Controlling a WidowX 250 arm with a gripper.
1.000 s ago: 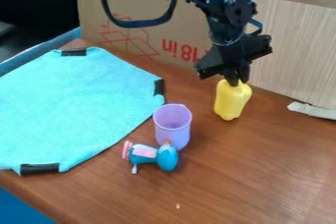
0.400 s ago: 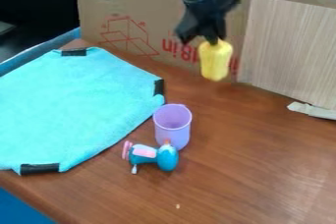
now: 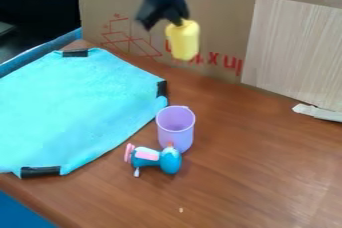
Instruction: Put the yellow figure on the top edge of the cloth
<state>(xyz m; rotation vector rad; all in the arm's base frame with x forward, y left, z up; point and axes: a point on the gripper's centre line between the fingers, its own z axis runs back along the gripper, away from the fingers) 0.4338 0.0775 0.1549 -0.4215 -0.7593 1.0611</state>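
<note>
Hanging gripped in the jaws, yellow figure (image 3: 183, 42) (lilac cup (image 3: 176, 133) upright on the table (image 3: 250, 172)).

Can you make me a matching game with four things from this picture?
Things:
1. yellow figure
2. cup
3. cloth
4. blue and pink toy

Matches:
A. light blue, with black strips at its edges
B. held up in the air by the gripper
C. lying on its side in front of the cup
D. purple, standing upright

Right pairs: 1-B, 2-D, 3-A, 4-C
</note>
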